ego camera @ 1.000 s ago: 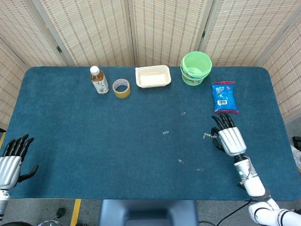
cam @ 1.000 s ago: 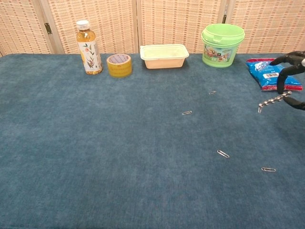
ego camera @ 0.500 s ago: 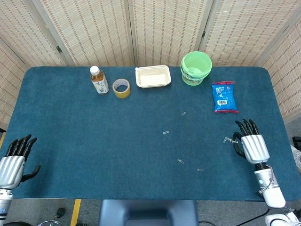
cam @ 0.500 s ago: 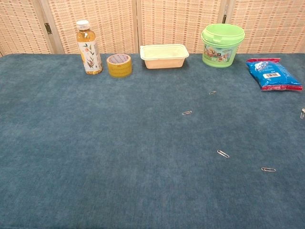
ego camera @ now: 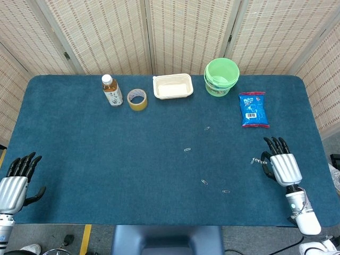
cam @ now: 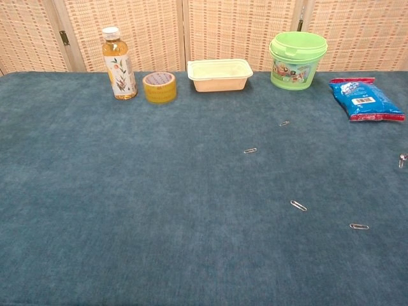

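- Head view shows my right hand [ego camera: 284,166] at the 4 o'clock edge of the blue surface [ego camera: 106,159], back of the hand up, fingers [ego camera: 272,142] pointing toward 12 o'clock.
- A short chain of silver balls with a paper clip at its tip sticks out from the thumb side of that hand, toward 9 o'clock. It seems pinched there, though the hand hides the contact, so I judge it held rather than see it.
- The chain's long axis runs roughly from 9 to 3 o'clock, tilted a little. In the chest view only its tip [cam: 402,157] shows at the right border.
- My left hand [ego camera: 15,183] sits at the 8 o'clock corner, fingers apart and holding nothing, well apart from every clip; the right hand is far nearer.
- 4 loose paper clips [ego camera: 187,149] lie scattered mid-surface, at about 9 to 10 o'clock from my right hand.
- Containers at 12 o'clock: a cream tray [ego camera: 172,86], which looks empty, and a green bucket [ego camera: 221,76], nothing visible in it.
- A tea bottle [ego camera: 111,90], partly full, stands beside a tape roll [ego camera: 137,99]; a blue snack packet [ego camera: 253,109] lies at 12 o'clock from my right hand.
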